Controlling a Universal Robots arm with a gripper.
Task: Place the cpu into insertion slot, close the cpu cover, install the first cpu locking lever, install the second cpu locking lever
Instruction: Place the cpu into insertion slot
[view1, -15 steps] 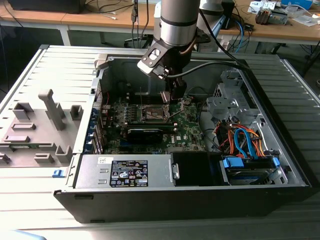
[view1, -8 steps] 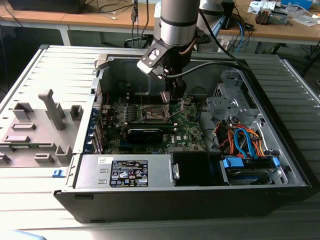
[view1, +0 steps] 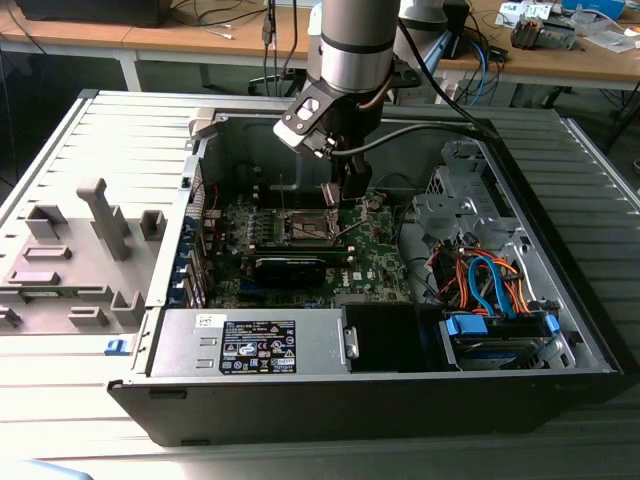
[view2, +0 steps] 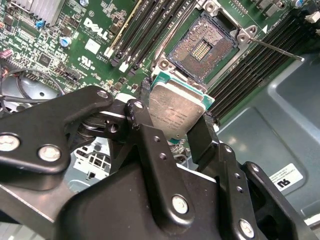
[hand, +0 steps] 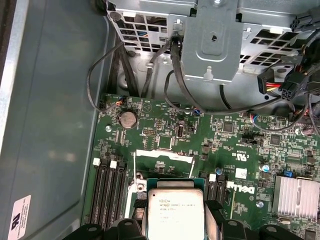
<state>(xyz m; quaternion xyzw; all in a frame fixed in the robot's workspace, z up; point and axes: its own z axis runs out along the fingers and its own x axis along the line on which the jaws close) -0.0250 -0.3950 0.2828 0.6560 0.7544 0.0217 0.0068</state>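
Your claw (view2: 175, 116) is clamped on the cpu (view2: 172, 102) by its edges, hanging just short of the open insertion slot (view2: 202, 47) and clear of it. I judge you're on step one, and seating calls for the chip level and square. Around it lie the green motherboard (hand: 165, 135) and the open computer case (view1: 560, 300) on a grey slatted table (view1: 60, 150).

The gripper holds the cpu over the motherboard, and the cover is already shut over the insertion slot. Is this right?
Not quite. The gripper holds the cpu over the motherboard, but the insertion slot lies open, its contacts bare, as the second wrist view shows.
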